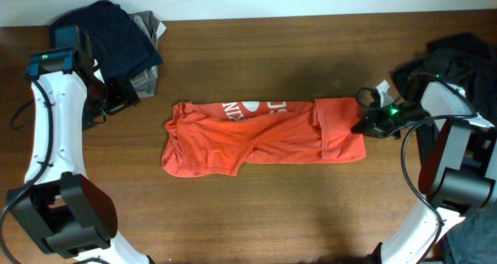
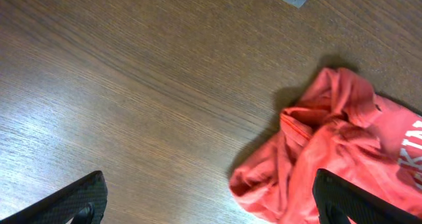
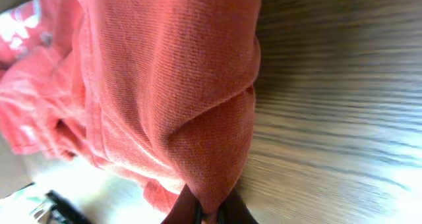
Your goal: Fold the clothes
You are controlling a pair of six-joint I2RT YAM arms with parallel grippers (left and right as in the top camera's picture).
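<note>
Pinching the right end of the orange-red T-shirt (image 1: 264, 132), my right tool (image 1: 363, 124) is pressed together on fabric. The shirt lies mid-way across the desk (image 1: 272, 210), long axis left-right, stretching leftward from that grip. My left tool (image 1: 112, 101), spread wide, hovers beyond its far-left corner.

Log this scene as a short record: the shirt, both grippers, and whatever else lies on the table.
shirt: orange-red T-shirt, a rumpled, partly folded band across the middle of the table, white lettering showing
right gripper: shut, pinching the fabric at the shirt end nearest it
left gripper: open, empty, over bare wood beside the shirt's other end
other items: dark and grey garments at the far left corner; dark cloth pile at the right edge
</note>
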